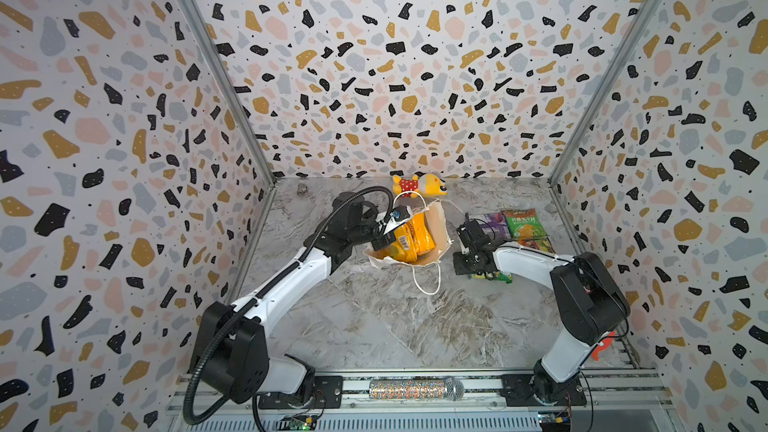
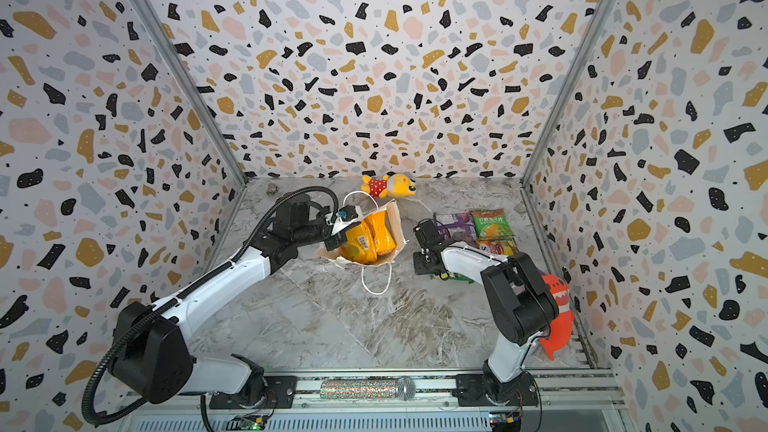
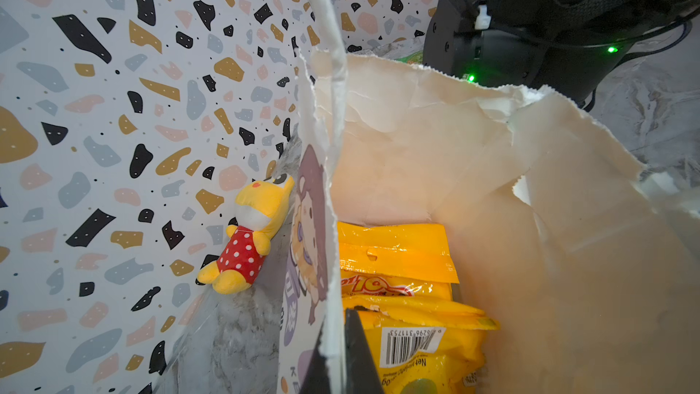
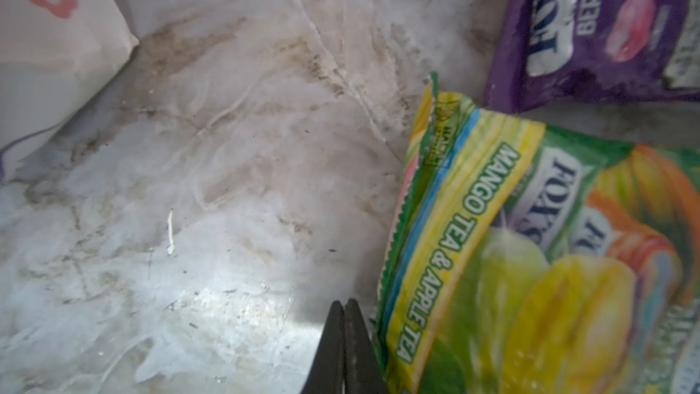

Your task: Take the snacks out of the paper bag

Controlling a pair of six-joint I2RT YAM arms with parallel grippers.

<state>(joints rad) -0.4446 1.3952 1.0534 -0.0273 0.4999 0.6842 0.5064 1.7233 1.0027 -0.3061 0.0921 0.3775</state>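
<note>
The white paper bag stands open mid-table with two orange-yellow snacks inside. My left gripper is shut on the bag's far wall, one finger inside and one outside. To the right lie a purple packet, a green packet and a red-pink packet. My right gripper is shut and empty, low over the table beside a green-yellow FOX'S packet.
A yellow plush toy in a red dotted dress lies by the back wall behind the bag. The bag's cord handle trails toward the front. A glittery microphone rests on the front rail. An orange toy sits behind the right arm.
</note>
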